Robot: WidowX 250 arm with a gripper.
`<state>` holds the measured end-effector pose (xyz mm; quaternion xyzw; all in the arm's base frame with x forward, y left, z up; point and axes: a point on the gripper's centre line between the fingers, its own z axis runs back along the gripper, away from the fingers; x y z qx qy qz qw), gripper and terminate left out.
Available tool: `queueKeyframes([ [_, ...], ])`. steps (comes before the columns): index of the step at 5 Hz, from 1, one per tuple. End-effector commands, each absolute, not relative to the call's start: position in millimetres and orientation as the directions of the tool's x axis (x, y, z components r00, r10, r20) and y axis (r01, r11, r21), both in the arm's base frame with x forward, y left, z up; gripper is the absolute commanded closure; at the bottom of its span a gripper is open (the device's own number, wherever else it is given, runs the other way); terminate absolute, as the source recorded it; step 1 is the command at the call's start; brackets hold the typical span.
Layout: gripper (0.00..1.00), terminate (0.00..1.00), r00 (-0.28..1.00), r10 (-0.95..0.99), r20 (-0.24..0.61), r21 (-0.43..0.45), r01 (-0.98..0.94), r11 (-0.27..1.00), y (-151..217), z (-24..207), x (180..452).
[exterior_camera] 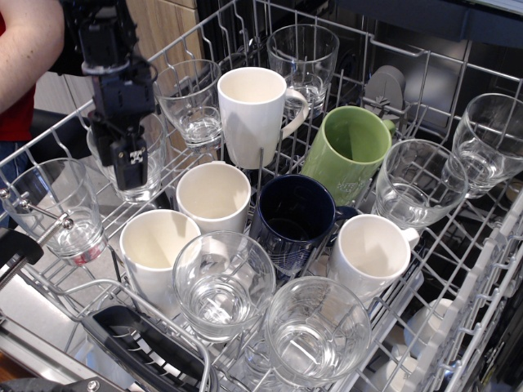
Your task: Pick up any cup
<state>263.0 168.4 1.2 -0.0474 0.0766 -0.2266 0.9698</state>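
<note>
The cup [157, 242] is a wide, glossy cream-white cup with a thin rim. It stands upright in the wire rack at front left, between a matte cream cup [212, 193] and a clear glass [222, 284]. My black gripper [131, 171] hangs at the upper left, behind and to the left of the cup. Its tip is down in or just in front of a clear glass [149, 171]. The fingers look like one narrow black block, so I cannot tell how the jaws stand. It holds nothing that I can see.
The dishwasher rack [49, 131] is packed. It holds a tall white handled mug [253, 106], a green mug [351, 151], a navy mug [292, 216], a white mug [372, 255] and several clear glasses. A person's arm [29, 41] is at the far left.
</note>
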Motion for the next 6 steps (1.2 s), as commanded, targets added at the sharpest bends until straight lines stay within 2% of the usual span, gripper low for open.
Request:
queueKeyframes([
  [1,0.0,0.0,0.898,-0.423,-0.124,-0.029,0.423,0.906,176.9,-15.8,270.0],
  [2,0.0,0.0,0.903,-0.413,-0.118,0.011,0.418,0.909,176.3,-37.1,266.9],
  [5,0.0,0.0,0.91,-0.392,-0.138,0.046,0.401,0.915,176.2,-73.3,267.8],
  [6,1.0,0.0,0.916,-0.373,-0.145,0.047,0.383,0.923,174.2,-78.9,268.1],
])
